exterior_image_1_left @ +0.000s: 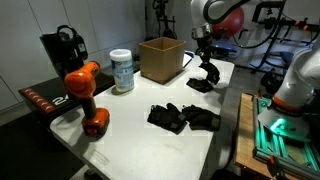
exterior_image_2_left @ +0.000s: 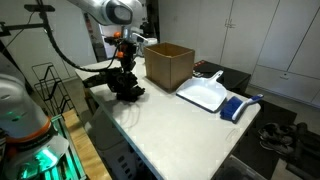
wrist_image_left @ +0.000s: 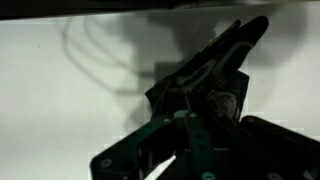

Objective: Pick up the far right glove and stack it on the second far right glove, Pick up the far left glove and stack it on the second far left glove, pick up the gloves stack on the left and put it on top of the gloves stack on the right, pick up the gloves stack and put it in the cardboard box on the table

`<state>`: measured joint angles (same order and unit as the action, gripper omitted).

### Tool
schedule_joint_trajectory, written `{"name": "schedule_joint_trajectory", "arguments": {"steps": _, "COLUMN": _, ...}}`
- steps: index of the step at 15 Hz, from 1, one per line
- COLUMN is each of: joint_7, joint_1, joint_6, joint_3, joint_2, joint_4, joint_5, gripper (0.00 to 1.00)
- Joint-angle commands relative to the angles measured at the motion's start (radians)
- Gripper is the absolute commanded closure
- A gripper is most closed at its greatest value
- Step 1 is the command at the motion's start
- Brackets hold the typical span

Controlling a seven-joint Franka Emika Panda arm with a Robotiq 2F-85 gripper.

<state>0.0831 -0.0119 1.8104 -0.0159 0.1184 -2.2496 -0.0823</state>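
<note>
Wrist view shows your gripper [wrist_image_left: 205, 112] clamped on a black glove [wrist_image_left: 215, 65] low over the white table [wrist_image_left: 60, 100] near the cardboard box [exterior_image_1_left: 160, 58], so lower it and release it right there by the box.

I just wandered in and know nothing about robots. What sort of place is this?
Most likely a robotics lab or workshop. A robot arm reaches over a white table, its green-lit base stands beside it, and an orange power drill sits on the table.
</note>
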Motion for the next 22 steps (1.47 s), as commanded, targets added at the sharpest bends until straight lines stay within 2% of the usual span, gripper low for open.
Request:
{"name": "schedule_joint_trajectory", "arguments": {"steps": 1, "joint_7": 0.031, "joint_1": 0.008, "joint_6": -0.051, "joint_3": -0.01, "joint_2": 0.036, "joint_4": -0.003, "joint_5": -0.043, "gripper": 0.98}}
{"name": "schedule_joint_trajectory", "arguments": {"steps": 7, "joint_7": 0.104, "joint_1": 0.008, "joint_6": -0.058, "joint_3": -0.022, "joint_2": 0.0, "joint_4": -0.01, "joint_5": -0.119, "gripper": 0.98}}
{"name": "schedule_joint_trajectory", "arguments": {"steps": 13, "joint_7": 0.129, "joint_1": 0.016, "joint_6": -0.019, "joint_3": -0.021, "joint_2": -0.053, "joint_4": -0.024, "joint_5": -0.088, "gripper": 0.98}}
{"name": "schedule_joint_trajectory", "arguments": {"steps": 17, "joint_7": 0.124, "joint_1": 0.022, "joint_6": 0.067, "joint_3": -0.021, "joint_2": -0.088, "joint_4": -0.029, "joint_5": -0.098, "gripper": 0.98}}
{"name": "schedule_joint_trajectory", "arguments": {"steps": 22, "joint_7": 0.086, "joint_1": 0.034, "joint_6": 0.212, "joint_3": -0.021, "joint_2": -0.121, "joint_4": -0.054, "joint_5": -0.057, "gripper": 0.98}}
